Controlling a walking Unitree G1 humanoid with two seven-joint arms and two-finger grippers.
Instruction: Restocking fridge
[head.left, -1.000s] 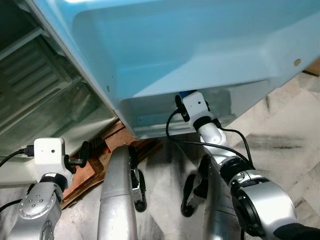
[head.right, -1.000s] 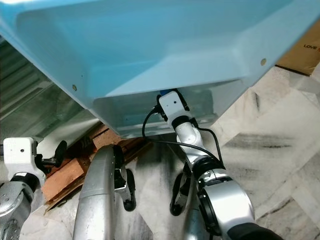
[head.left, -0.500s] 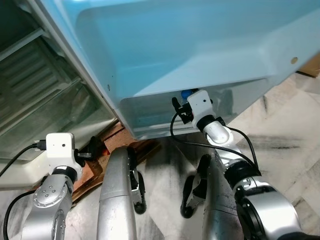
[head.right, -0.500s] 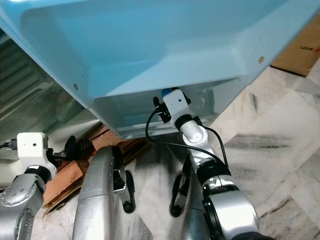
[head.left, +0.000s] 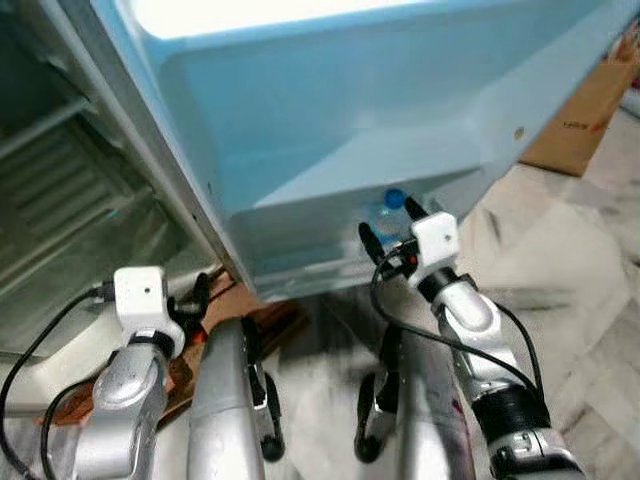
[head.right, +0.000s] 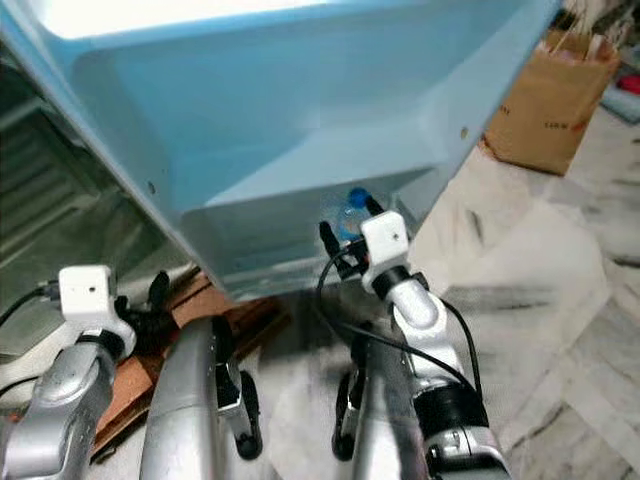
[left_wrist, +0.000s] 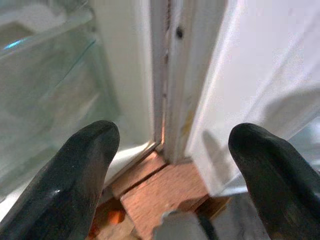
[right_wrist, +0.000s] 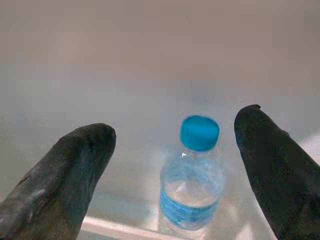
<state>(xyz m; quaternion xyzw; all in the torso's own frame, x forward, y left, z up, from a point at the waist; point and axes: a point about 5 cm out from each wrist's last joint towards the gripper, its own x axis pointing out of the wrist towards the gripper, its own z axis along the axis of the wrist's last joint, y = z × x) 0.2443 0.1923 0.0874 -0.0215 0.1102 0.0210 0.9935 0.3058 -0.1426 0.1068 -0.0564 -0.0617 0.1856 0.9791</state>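
R arm reaches fwd at 12 o'clock, right gripper fingers spread wide, empty, facing water bottle standing upright in fridge door bottom shelf. L arm bent low at 9 o'clock, left gripper spread apart near door hinge, over wooden base.

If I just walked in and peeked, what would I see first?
First, the big pale blue fridge door, swung open right in front of the robot. Next, a water bottle with a bright blue cap, standing upright in the door's bottom shelf. The right gripper sits open just in front of that bottle, while the left gripper hangs open low by the wooden blocks under the fridge.
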